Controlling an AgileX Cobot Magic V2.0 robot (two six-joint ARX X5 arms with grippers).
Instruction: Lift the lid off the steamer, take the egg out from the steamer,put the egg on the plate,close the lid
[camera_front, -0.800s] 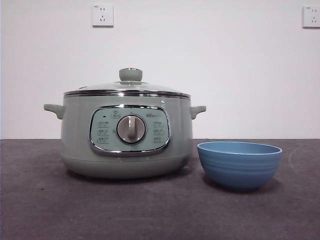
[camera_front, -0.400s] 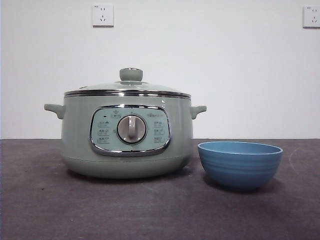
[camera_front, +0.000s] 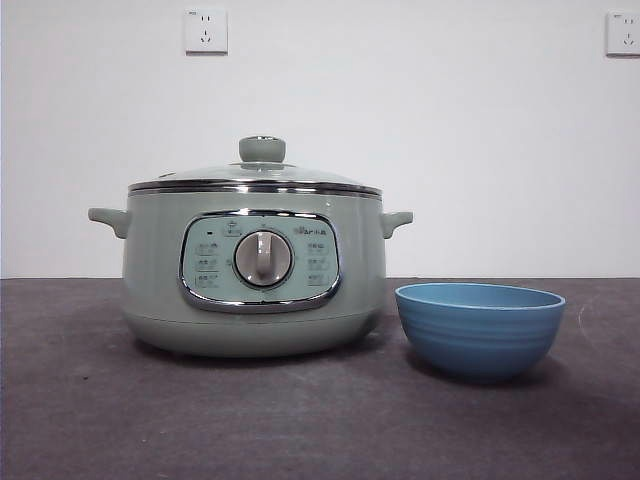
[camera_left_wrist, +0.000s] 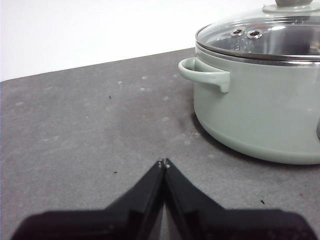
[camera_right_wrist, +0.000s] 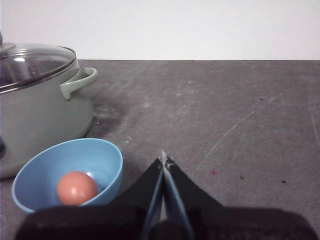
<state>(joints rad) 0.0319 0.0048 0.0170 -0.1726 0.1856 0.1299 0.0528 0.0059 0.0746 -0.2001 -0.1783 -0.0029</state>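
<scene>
The pale green steamer (camera_front: 254, 270) stands on the dark table with the glass lid (camera_front: 256, 174) closed on it; its green knob (camera_front: 262, 149) is on top. The blue plate, a small bowl (camera_front: 479, 328), stands just right of the steamer. In the right wrist view the bowl (camera_right_wrist: 105, 160) holds a brown egg (camera_right_wrist: 76, 188). My right gripper (camera_right_wrist: 163, 159) is shut and empty, low over the table beside the bowl. My left gripper (camera_left_wrist: 163, 163) is shut and empty, on the steamer's (camera_left_wrist: 260, 110) other side, apart from its side handle (camera_left_wrist: 204, 74). Neither gripper shows in the front view.
Two wall sockets (camera_front: 205, 30) hang on the white wall behind the table. The dark table surface (camera_front: 300, 420) runs in front of the steamer and bowl.
</scene>
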